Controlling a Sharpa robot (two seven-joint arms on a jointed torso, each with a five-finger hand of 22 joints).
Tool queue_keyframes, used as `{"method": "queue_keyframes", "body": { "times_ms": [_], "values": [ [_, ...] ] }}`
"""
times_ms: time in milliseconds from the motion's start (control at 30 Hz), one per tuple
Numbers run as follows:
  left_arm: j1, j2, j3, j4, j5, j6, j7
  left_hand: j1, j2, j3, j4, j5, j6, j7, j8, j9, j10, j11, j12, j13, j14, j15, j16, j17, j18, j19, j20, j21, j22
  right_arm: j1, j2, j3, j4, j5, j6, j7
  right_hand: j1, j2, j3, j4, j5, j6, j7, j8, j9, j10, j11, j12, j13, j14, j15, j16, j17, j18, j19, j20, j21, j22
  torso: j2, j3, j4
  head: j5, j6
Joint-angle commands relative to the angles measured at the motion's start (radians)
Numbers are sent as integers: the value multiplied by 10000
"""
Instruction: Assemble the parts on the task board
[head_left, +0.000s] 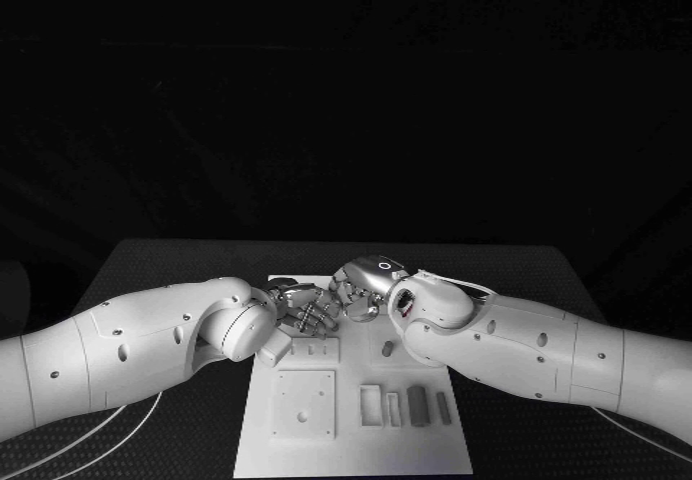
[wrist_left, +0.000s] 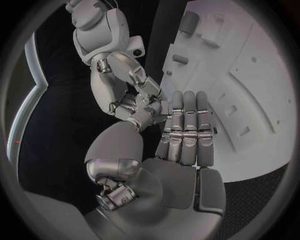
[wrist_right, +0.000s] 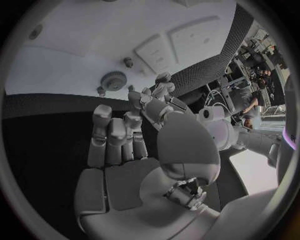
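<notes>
**Two silver hands meet above the far end of the task board**

The robot's left hand (head_left: 300, 308) and right hand (head_left: 361, 285) come together over the far end of the white task board (head_left: 353, 450), their fingers close enough to look interlaced from the head camera. In the left wrist view, the left hand (wrist_left: 181, 150) lies with its fingers (wrist_left: 185, 122) straight and pressed side by side, nothing in its palm; the right hand (wrist_left: 134, 95) reaches in beside its fingertips with fingers bent, and whether the two touch cannot be told. In the right wrist view, the right hand (wrist_right: 125, 150) shows its fingers (wrist_right: 109, 132) bent and unevenly spaced, the palm bare, with the left hand's fingers (wrist_right: 156, 97) curled just past them. No part is seen in either hand.

The board lies in the middle of the black table (head_left: 548, 280), running from the hands toward the robot. Nearest the hands, a small dark peg (head_left: 387, 348) lies on the board just below the right wrist. Nearer the robot, a square plate (head_left: 304, 403) with holes rests on the board's left half. To its right sits a row of slim upright pieces (head_left: 404, 406), pale and dark grey, side by side and well apart from both hands. A round boss (wrist_right: 114, 80) and a small peg (wrist_right: 128, 62) stand on the board beyond the right hand's fingertips in the right wrist view.
</notes>
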Motion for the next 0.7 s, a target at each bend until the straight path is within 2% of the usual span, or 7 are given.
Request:
{"method": "queue_keyframes", "body": {
  "times_ms": [33,367,467,533,700],
  "values": [
    [-1,-17,7,7,-21,-32,212,48,139,87,-5,2,66,0,60,24,65,-11,44,19,70,17,26,20,-143,81,-13,19,23,-17,-28,0,18,45,150,34,-52,35,22,22,-39,846,767,25,85,73,21,-45,-12,65,-12,-21,-9,151,25,-21,45,139,0,-4,2,12,22],
    [-3,-66,7,-24,-70,-59,216,68,157,124,-49,20,87,-15,75,49,74,-19,49,29,74,12,31,39,-145,88,-20,26,48,-18,-87,0,29,397,218,172,-102,-18,18,34,-38,771,800,-44,71,24,53,-108,-29,27,-2,-80,-36,151,-14,-7,-6,121,0,-2,-2,12,-8],
    [-3,-76,7,-23,-71,-55,216,71,157,129,-62,20,91,-17,78,55,79,-21,51,32,78,11,34,44,-146,92,-22,29,56,-18,-109,-1,18,534,217,197,-138,-110,-2,44,-43,656,848,-127,53,-19,97,-158,-44,-10,20,-127,-56,151,-46,0,-54,104,-2,-4,-5,15,-5],
    [-3,-78,7,-20,-71,-41,218,74,162,135,-69,22,95,-19,81,61,83,-23,54,34,81,9,36,48,-146,96,-24,33,62,-22,-127,-1,23,538,269,206,-222,-247,-56,82,-46,398,934,-284,4,-31,173,-177,-47,-23,68,-147,-65,151,-44,7,-81,93,-1,0,-1,13,-4],
    [-5,-89,7,-21,-71,-23,239,77,158,144,-92,43,105,-25,89,74,94,-27,60,41,91,5,43,59,-147,104,-27,40,78,-38,-166,-1,11,654,361,321,-345,-458,-137,191,-51,289,997,-358,3,-21,238,-175,-40,-11,139,-149,-66,151,-11,18,-102,83,0,0,-5,18,27]
  ]
}}
